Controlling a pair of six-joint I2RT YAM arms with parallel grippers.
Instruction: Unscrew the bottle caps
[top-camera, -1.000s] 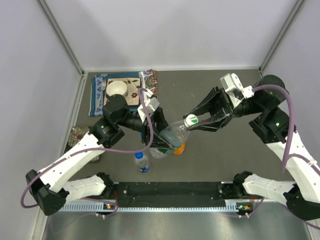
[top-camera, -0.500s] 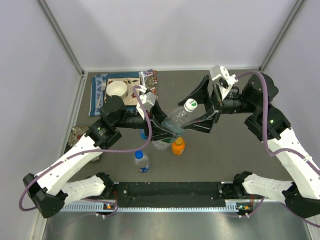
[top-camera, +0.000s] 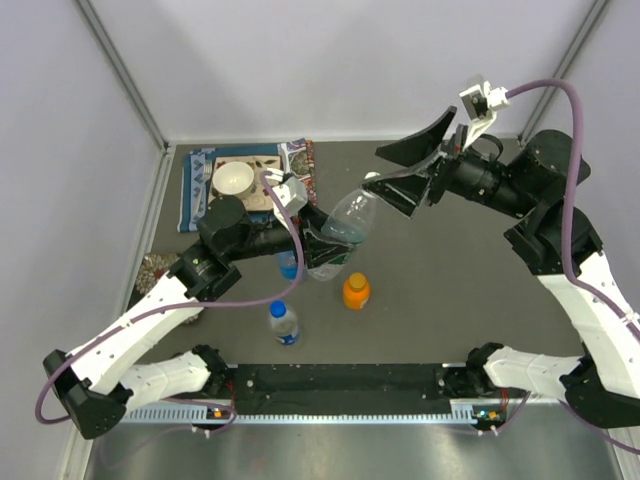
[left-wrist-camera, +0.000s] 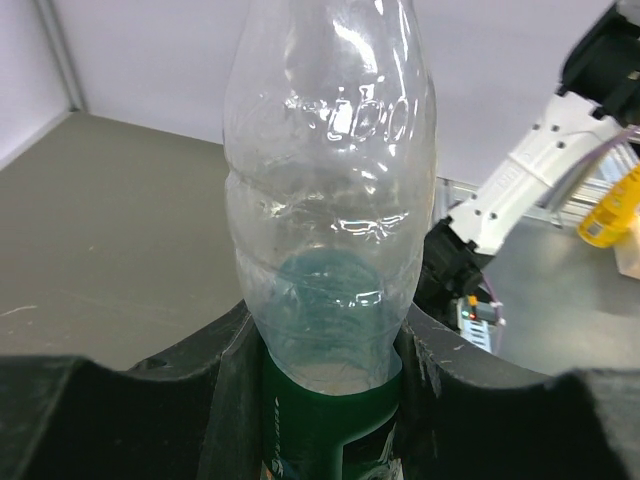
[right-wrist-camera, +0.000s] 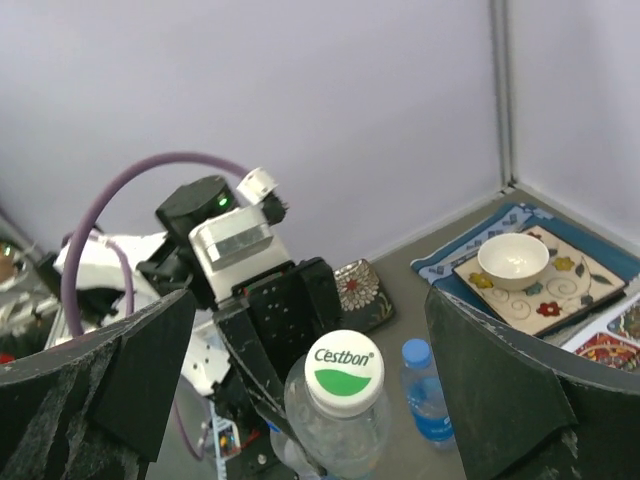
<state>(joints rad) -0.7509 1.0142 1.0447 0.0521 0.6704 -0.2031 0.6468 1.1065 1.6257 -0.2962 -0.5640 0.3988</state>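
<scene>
My left gripper (top-camera: 325, 240) is shut on the green-labelled lower body of a clear greenish bottle (top-camera: 345, 225), held off the table and tilted up to the right. In the left wrist view that bottle (left-wrist-camera: 330, 250) fills the gap between the fingers (left-wrist-camera: 180, 400). Its white-and-green cap (right-wrist-camera: 344, 372) sits on the neck. My right gripper (top-camera: 412, 168) is open just beyond the cap, fingers (right-wrist-camera: 500, 390) wide and touching nothing. A short orange bottle (top-camera: 356, 290) and a blue-capped bottle (top-camera: 284, 322) stand on the table. Another blue-capped bottle (right-wrist-camera: 425, 390) stands partly under the left arm.
At the back left a patterned mat (top-camera: 200, 185) carries a plate with a white bowl (top-camera: 233, 178). A floral coaster (top-camera: 160, 268) lies by the left wall. Walls close off the table on three sides.
The right gripper opened wide and pulled up and back from the cap. The left gripper moved the bottle back, uncovering the orange bottle.
</scene>
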